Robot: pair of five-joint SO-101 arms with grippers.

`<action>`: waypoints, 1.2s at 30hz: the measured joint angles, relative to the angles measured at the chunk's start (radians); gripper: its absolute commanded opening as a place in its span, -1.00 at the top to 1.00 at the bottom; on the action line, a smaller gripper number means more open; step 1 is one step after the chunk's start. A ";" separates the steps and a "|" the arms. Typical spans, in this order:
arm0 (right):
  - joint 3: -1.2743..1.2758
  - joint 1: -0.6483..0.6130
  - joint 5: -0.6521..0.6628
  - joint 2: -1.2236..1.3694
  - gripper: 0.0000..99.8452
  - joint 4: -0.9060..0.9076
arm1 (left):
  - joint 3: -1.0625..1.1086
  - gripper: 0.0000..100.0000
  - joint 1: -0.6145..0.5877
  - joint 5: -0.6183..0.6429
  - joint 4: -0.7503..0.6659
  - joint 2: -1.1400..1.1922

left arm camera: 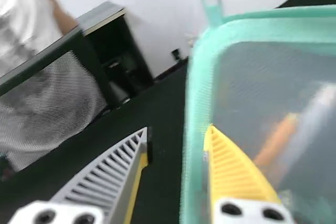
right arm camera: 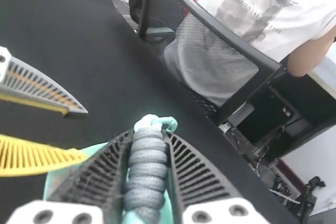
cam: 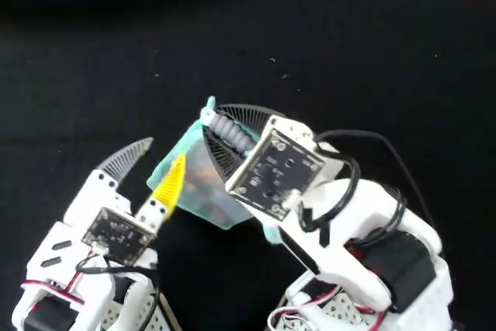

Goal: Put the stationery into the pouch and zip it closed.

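Black fingers of the right gripper [right arm camera: 149,132] are clamped on the grey braided cord [right arm camera: 147,166] at a corner of the pouch [cam: 203,191]. Teal and see-through, the pouch sits between the 2 arms over the table [cam: 349,60], with an orange pen [left arm camera: 275,137] inside. Spread wide and gripping nothing, the left gripper [cam: 163,151] lays its yellow finger [left arm camera: 231,171] against the mesh wall. With nothing bracing the pouch, I judge a tug on the cord could drag the whole pouch rather than run the zip, or the cord could slip free. No readable writing shows on pouch or pen.
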 measured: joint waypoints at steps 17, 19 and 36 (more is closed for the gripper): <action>-0.015 -0.081 0.014 -0.089 0.98 0.255 | -0.170 0.63 0.178 0.000 0.216 0.000; -0.015 -0.080 0.028 -0.129 0.98 0.275 | -0.221 0.63 0.178 0.000 0.258 0.000; -0.018 -0.080 0.035 -0.160 0.98 0.350 | -0.259 0.63 0.272 0.014 0.304 0.000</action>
